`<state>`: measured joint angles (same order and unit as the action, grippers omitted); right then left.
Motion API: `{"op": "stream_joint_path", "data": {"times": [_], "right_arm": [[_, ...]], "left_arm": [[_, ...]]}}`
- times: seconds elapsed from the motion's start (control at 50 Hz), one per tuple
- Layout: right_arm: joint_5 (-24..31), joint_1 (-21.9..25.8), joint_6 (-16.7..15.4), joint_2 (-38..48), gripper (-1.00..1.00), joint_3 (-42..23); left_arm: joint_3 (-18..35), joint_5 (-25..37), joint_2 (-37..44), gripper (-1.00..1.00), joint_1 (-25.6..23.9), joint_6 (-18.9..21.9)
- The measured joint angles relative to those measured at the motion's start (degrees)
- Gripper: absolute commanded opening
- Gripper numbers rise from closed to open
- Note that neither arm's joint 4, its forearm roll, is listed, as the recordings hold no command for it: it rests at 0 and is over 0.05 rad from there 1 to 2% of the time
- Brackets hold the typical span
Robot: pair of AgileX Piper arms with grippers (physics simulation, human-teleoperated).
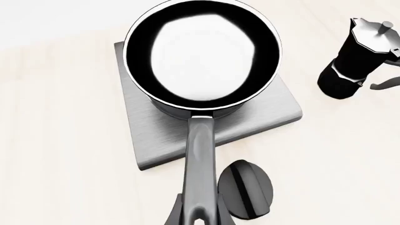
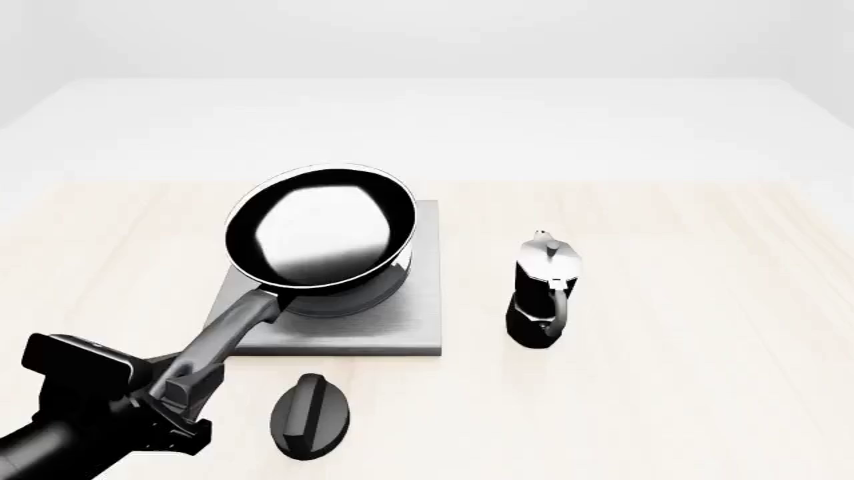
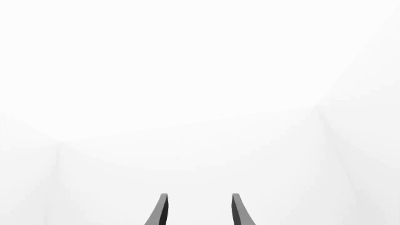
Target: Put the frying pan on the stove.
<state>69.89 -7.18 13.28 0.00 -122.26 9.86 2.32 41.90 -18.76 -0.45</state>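
The black frying pan (image 2: 320, 225) with its glossy inside is over the grey stove (image 2: 400, 320), covering the burner. Whether its base touches the slab I cannot tell. My left gripper (image 2: 180, 385) is shut on the end of the pan's long dark handle (image 2: 234, 325), at the table's near left. In the left wrist view the frying pan (image 1: 203, 51) lies over the stove (image 1: 156, 140), and the left gripper (image 1: 200, 218) clamps the handle (image 1: 200, 154). My right gripper (image 3: 198, 211) is open with nothing between its fingers, facing blank white; it is outside the front view.
A small black oval knob-like object (image 2: 311, 415) lies on the table just in front of the stove, close beside the handle and my left gripper. A silver-and-black moka pot (image 2: 543, 290) stands upright to the right of the stove. The wooden table (image 2: 694, 330) stretches to the right.
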Motion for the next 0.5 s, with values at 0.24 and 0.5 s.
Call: {"op": "stream_joint_path", "data": {"times": [0.24, 0.5], "right_arm": [[0.01, -0.05, 0.03, 0.00, 1.00, -0.08], [0.01, -0.23, 0.19, 0.00, 1.00, -0.18]], "left_arm": [[-0.81, -1.43, 0.97, -1.00, 0.23, -0.06], [-1.11, -3.34, 2.72, -1.00, 0.71, 0.07]]}}
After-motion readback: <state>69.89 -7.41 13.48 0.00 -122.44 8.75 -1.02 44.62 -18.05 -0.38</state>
